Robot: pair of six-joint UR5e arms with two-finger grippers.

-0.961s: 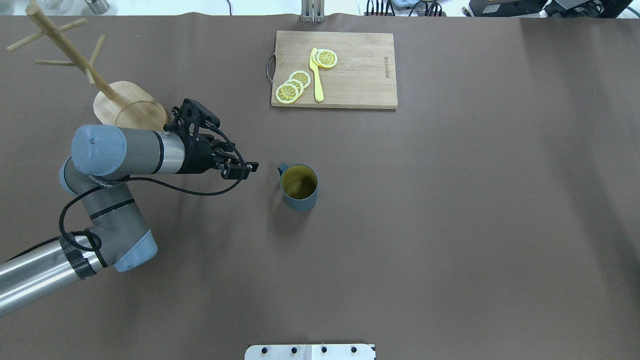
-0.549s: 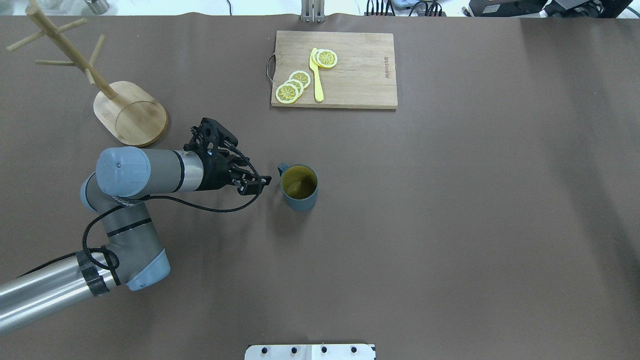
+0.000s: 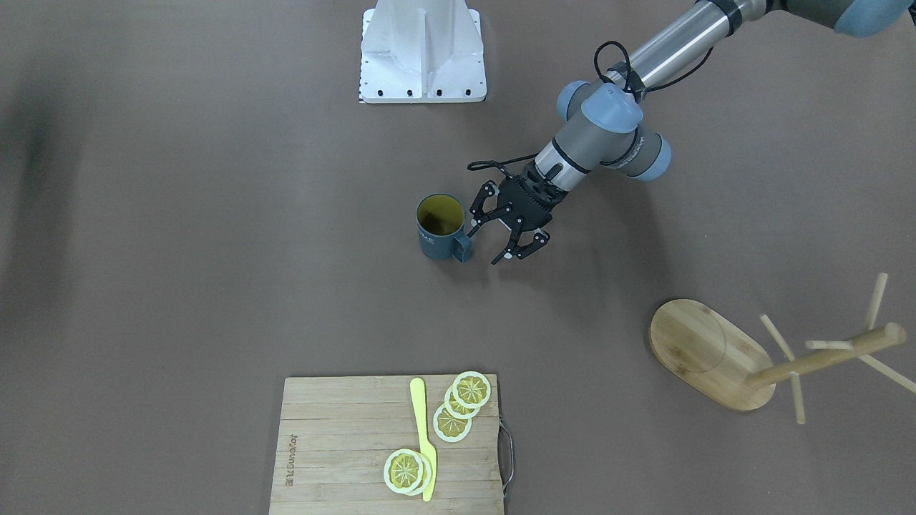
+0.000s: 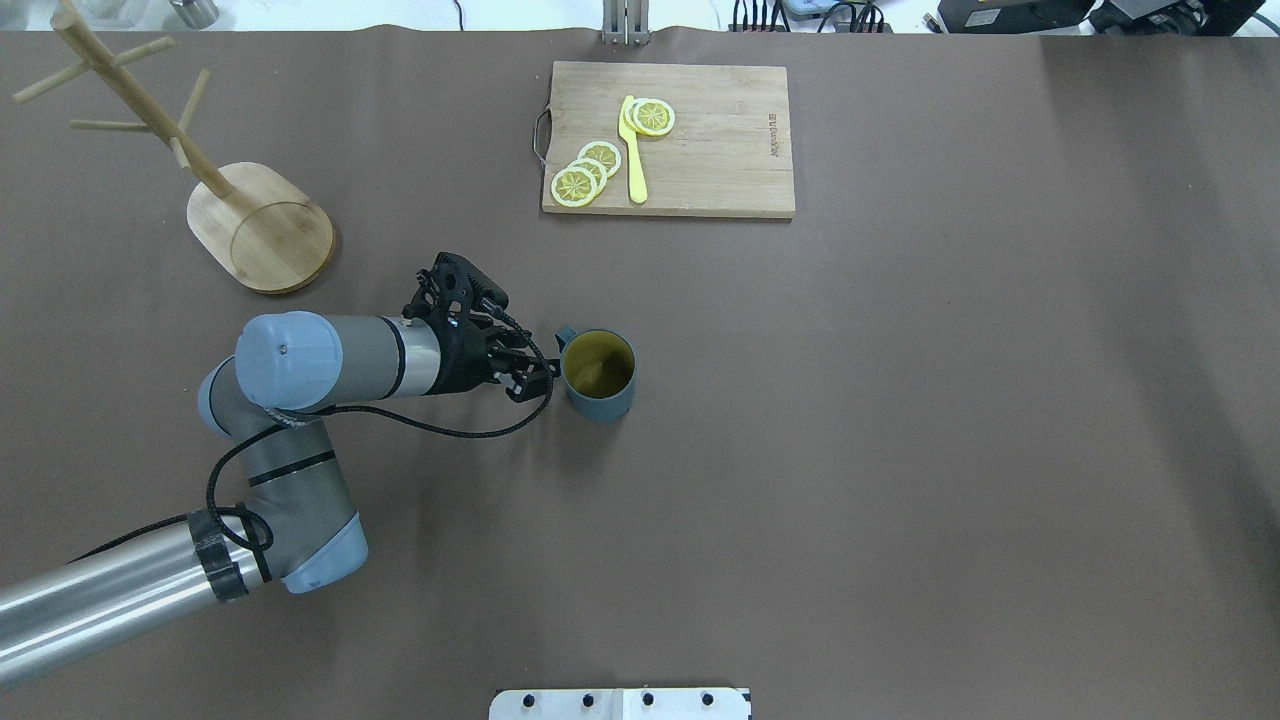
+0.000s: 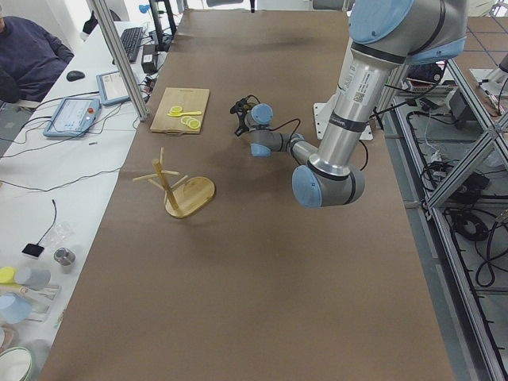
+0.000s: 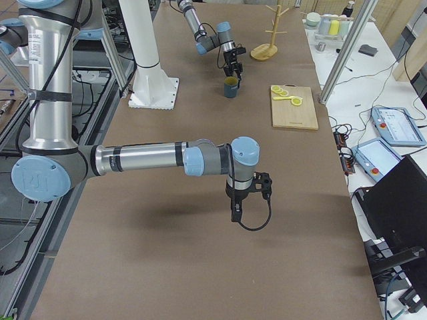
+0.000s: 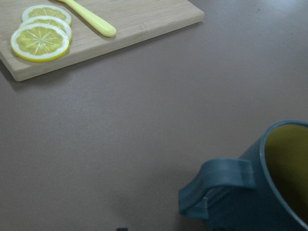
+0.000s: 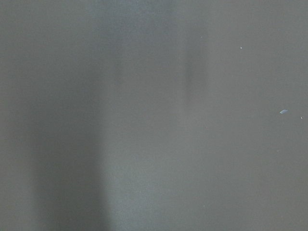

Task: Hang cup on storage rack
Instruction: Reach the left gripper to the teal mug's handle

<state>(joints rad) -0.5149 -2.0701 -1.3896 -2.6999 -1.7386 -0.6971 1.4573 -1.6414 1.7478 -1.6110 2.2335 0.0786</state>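
Observation:
The dark blue-grey cup (image 4: 598, 376) with a yellow inside stands upright mid-table, its handle toward the left arm. It also shows in the front view (image 3: 438, 229) and fills the lower right of the left wrist view (image 7: 269, 192). My left gripper (image 3: 485, 244) is open and empty, low over the table, right beside the cup's handle; in the overhead view it (image 4: 533, 380) nearly touches the cup. The bamboo storage rack (image 4: 262, 230) stands at the far left, its pegs bare. My right gripper (image 6: 237, 212) is empty, but it shows only in the exterior right view, and I cannot tell whether it is open or closed.
A wooden cutting board (image 4: 700, 150) with lemon slices (image 4: 585, 172) and a yellow knife (image 4: 633, 150) lies at the far middle of the table. The robot's white base plate (image 3: 422, 54) is at the near edge. The right wrist view shows only brown table.
My left arm has moved right and slightly toward the robot, bringing the open gripper from well short of the cup to right beside its handle. The cup has not moved.

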